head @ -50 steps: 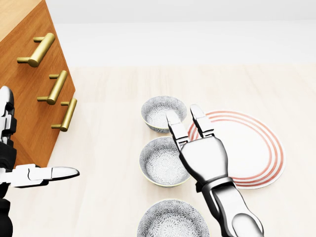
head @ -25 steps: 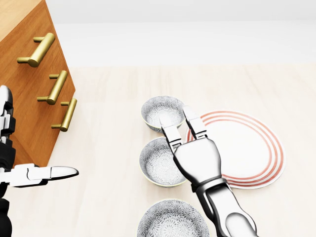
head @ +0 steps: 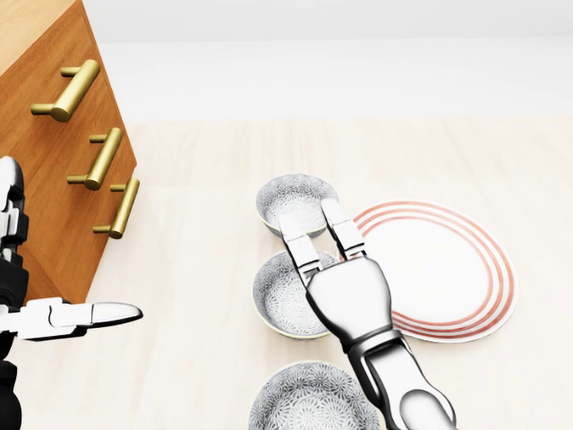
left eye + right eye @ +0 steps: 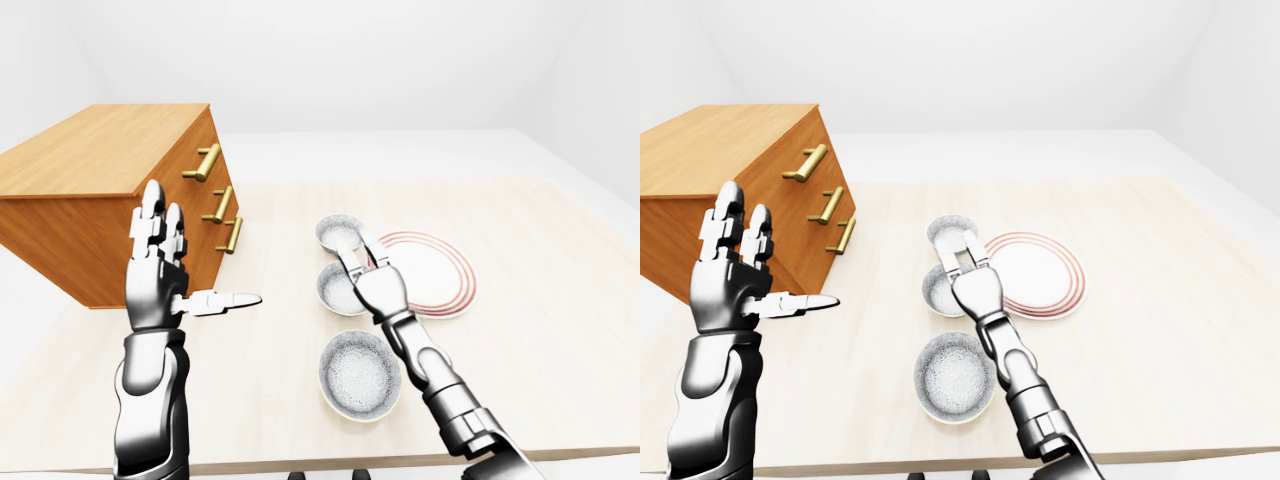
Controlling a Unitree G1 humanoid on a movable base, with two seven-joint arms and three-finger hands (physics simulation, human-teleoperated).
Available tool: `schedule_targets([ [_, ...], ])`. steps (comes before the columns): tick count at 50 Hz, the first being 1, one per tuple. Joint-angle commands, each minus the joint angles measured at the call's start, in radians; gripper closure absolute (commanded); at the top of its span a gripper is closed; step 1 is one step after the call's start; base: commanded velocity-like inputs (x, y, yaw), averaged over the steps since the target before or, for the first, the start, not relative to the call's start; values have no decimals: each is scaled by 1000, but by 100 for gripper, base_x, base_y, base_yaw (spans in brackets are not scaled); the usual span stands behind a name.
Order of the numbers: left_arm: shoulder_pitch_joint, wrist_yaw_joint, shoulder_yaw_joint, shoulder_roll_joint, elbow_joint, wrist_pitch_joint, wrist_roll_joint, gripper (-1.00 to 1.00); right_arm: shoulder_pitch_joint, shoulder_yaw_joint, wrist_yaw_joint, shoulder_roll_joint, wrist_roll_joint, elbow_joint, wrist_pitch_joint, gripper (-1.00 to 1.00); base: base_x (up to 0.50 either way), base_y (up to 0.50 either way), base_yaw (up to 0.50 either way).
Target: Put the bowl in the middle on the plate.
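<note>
On the pale wooden table (image 3: 206, 269), the middle grey speckled round bowl (image 3: 279, 296) of three in a line sits, in the head view, just left of the red-ringed white plate (image 3: 448, 269). Over its right rim hovers the white and black right hand (image 3: 345, 291), fingers straight, apart, gripping nothing. Only the eye views show the whole left hand (image 4: 155, 285), raised and spread beside the brass-handled wooden chest (image 4: 100, 160).

- A pale wood worktop (image 4: 540, 260) spread wide.
- A wooden chest of drawers (image 4: 100, 170) with three brass handles (image 4: 207, 160) stood at the left-eye view's left.
- Plain white walls (image 4: 350, 60) rose behind, evenly lit.
</note>
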Motion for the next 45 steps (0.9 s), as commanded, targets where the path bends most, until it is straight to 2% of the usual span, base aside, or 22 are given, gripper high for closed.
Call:
schedule_targets([
  [1, 3, -2, 0, 0, 2, 0, 0, -100, -10, 14, -33, 12, -22, 37, 0, -100, 0, 0, 0],
  [45, 4, -4, 2, 0, 5, 0, -2, -100, -24, 31, -80, 29, -37, 129, 0, -100, 0, 0, 0],
])
